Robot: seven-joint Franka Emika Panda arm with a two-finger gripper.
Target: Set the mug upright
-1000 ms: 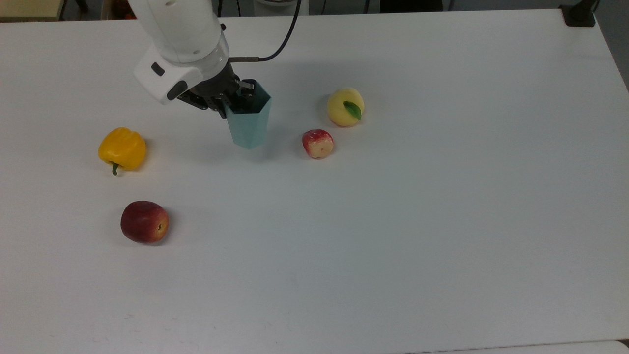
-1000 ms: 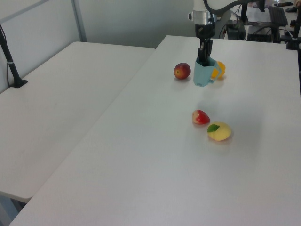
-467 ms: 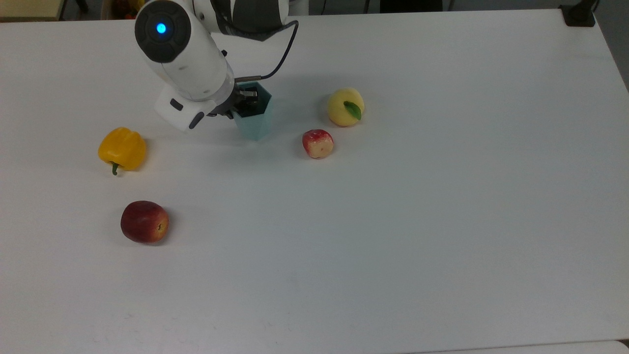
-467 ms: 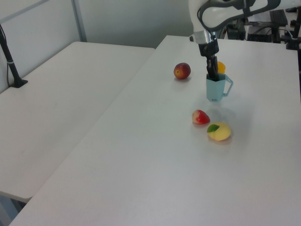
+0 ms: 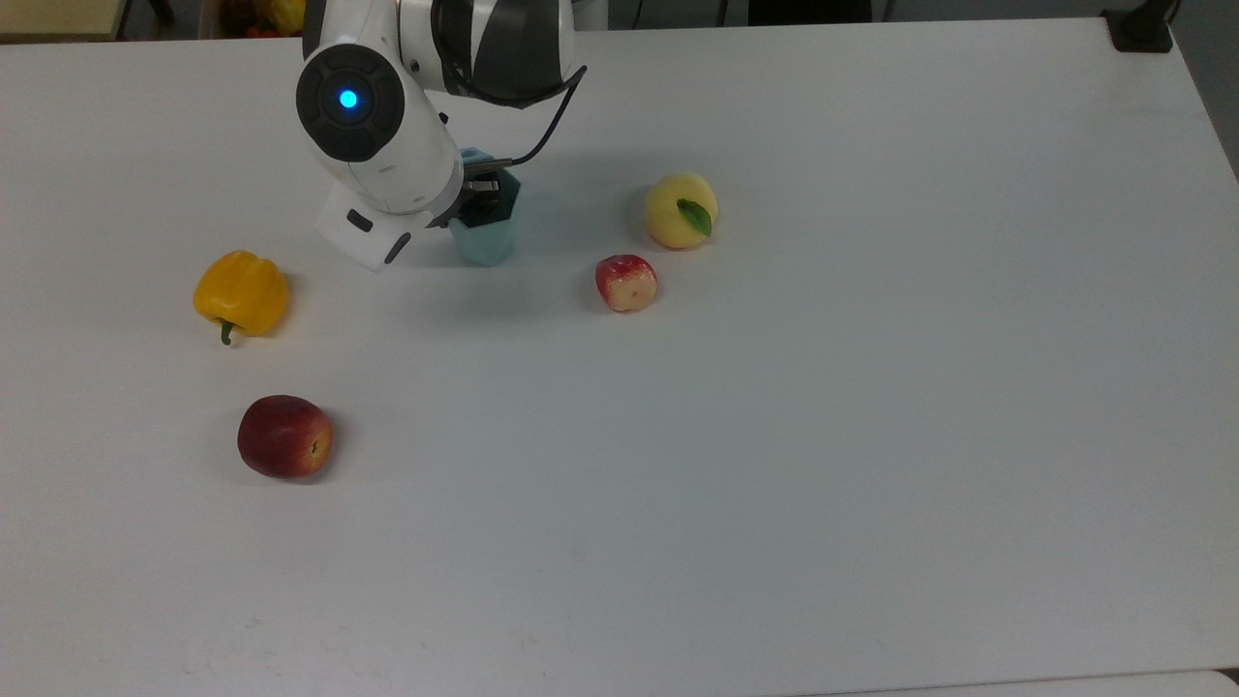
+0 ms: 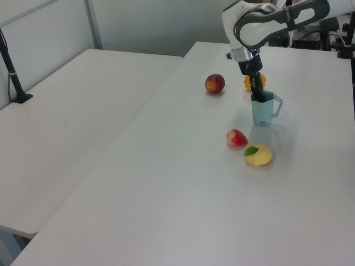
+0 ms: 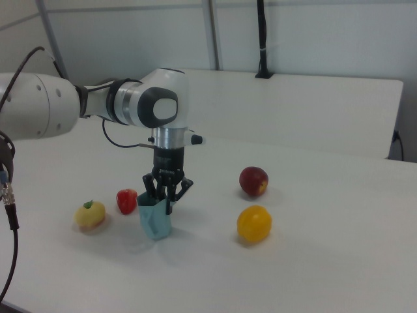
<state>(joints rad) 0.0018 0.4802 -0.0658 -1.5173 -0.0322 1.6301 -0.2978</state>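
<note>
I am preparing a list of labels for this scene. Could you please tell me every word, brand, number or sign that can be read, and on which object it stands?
No readable text: there are no words, brands or numbers on the mug, the fruit, the table or the arm.
The arm carries a lit blue round light, which is not a letter or number.

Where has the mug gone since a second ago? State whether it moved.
Yes. In the left view the mug has moved to the left view's right and nearer the camera, away from the dark red apple and closer to the yellow fruit; it now stands upright.
</note>
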